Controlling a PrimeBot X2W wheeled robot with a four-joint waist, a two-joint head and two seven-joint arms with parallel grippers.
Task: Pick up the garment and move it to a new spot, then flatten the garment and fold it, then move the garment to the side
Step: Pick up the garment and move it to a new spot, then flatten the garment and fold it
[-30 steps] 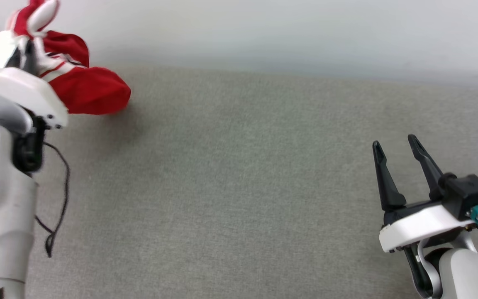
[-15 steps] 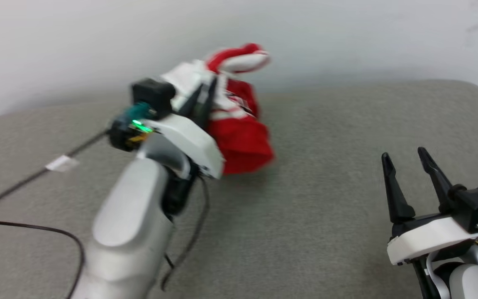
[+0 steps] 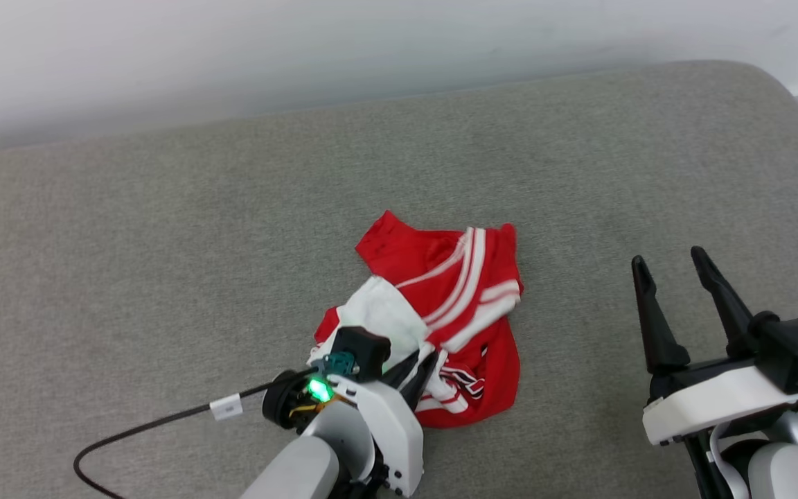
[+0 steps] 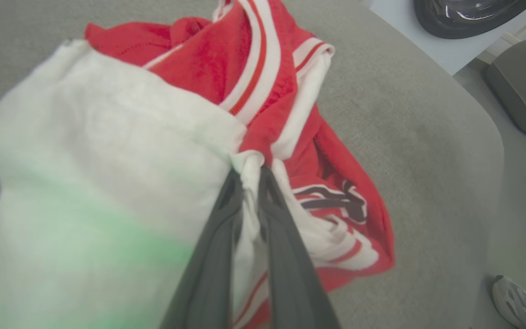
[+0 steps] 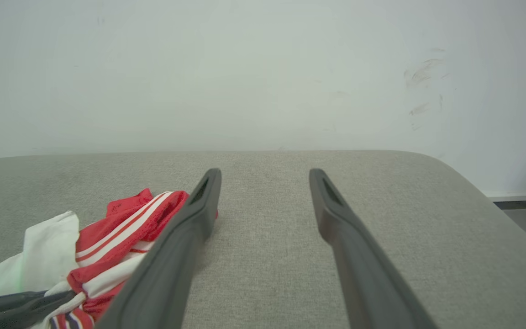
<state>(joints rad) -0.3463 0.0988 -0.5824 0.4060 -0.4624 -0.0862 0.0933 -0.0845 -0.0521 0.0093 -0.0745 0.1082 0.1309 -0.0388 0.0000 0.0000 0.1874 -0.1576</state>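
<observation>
The garment (image 3: pixel 451 305), red with white sleeves and striped trim, lies crumpled in a heap on the middle of the grey table (image 3: pixel 163 229). My left gripper (image 3: pixel 418 366) stands at the heap's near edge, shut on a fold of the garment. In the left wrist view my left gripper (image 4: pixel 250 172) pinches white cloth of the garment (image 4: pixel 208 73), and black lettering shows on the red part. My right gripper (image 3: pixel 669 256) hovers open and empty to the right, apart from the cloth. The right wrist view has my right gripper (image 5: pixel 265 172) open, with the garment (image 5: pixel 121 224) at lower left.
A black cable (image 3: pixel 149 424) with a white tag trails from my left wrist over the table's near left. The table's rounded right edge (image 3: pixel 797 104) meets the floor, with a pale wall (image 3: pixel 302 48) behind. A person's shoe (image 4: pixel 509 297) stands on the floor beside the table.
The head camera has swung. My left gripper brought the hanging garment from the far left down onto the middle of the table, still gripping it. The right gripper stayed open but moved.
</observation>
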